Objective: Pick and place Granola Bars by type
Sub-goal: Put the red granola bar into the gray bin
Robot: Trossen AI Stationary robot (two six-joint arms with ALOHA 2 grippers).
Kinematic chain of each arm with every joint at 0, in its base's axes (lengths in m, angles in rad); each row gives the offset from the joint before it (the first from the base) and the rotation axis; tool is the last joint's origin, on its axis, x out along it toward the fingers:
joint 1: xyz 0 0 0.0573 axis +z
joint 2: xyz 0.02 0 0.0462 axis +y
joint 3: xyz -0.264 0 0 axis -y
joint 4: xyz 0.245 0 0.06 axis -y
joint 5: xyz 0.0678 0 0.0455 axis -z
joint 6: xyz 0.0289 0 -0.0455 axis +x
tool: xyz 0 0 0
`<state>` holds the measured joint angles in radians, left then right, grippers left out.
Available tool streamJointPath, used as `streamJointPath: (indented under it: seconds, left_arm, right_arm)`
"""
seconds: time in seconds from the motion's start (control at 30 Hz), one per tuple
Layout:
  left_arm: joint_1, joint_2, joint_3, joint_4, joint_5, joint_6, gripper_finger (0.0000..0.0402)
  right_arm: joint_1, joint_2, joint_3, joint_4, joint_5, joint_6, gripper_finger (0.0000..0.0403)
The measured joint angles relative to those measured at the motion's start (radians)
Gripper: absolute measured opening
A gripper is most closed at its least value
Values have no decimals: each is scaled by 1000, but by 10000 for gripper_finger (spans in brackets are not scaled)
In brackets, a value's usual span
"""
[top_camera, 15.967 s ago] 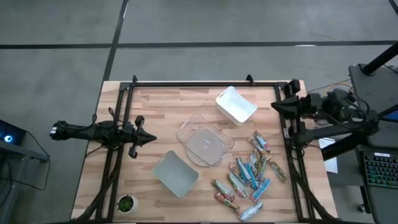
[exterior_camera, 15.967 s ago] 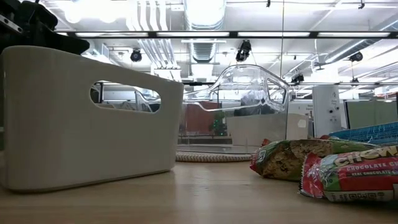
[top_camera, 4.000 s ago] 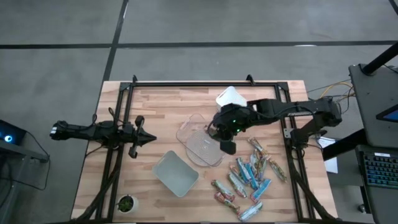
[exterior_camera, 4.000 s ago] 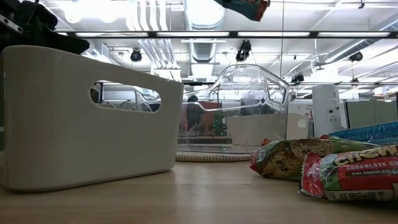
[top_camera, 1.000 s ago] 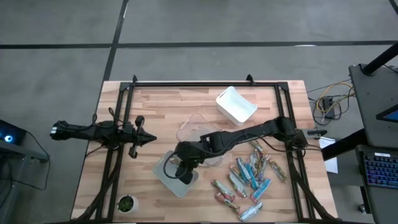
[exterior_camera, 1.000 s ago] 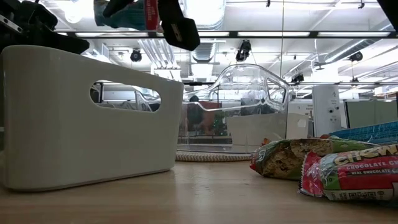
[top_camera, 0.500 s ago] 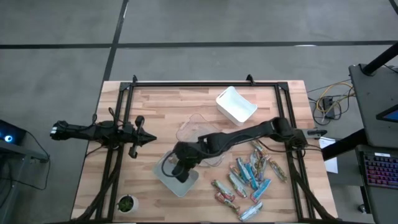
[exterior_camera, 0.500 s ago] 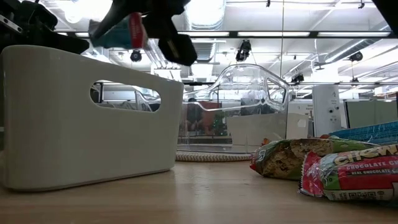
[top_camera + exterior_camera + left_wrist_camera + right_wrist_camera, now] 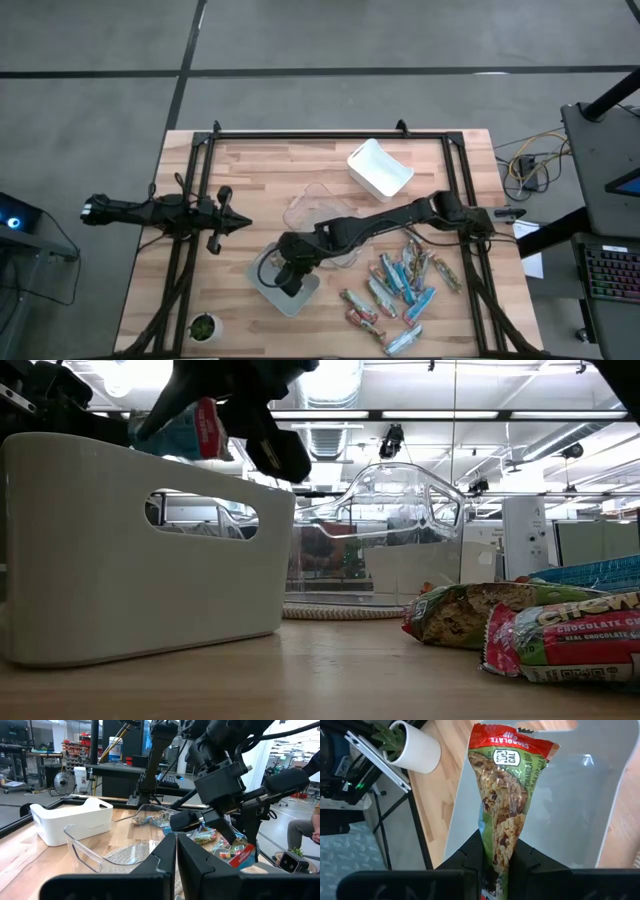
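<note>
The right gripper (image 9: 496, 851) hung over the grey bin (image 9: 600, 805), clenched on a granola bar (image 9: 502, 805); released off-centre, it risked catching the rim; the left gripper (image 9: 176, 851) waited beside it, fingers together.

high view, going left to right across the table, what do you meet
left hand → small potted plant → grey bin with the right hand above it holding a granola bar → white bin → pile of granola bars
</note>
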<state>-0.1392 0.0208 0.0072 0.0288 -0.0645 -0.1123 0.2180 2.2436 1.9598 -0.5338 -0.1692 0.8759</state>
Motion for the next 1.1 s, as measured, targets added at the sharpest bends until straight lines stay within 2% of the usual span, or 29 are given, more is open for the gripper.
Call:
streamJointPath:
  seconds: [0.33, 0.8, 0.93, 1.1]
  left_arm:
    - [0, 0, 0, 0, 0, 0, 0]
    - [0, 0, 0, 0, 0, 0, 0]
    - [0, 0, 0, 0, 0, 0, 0]
    - [0, 0, 0, 0, 0, 0, 0]
  right_arm:
    - [0, 0, 0, 2, 2, -12, 46]
    - [0, 0, 0, -1, 3, -13, 137]
    - [0, 0, 0, -1, 3, -16, 148]
    - [0, 0, 0, -2, 3, -22, 141]
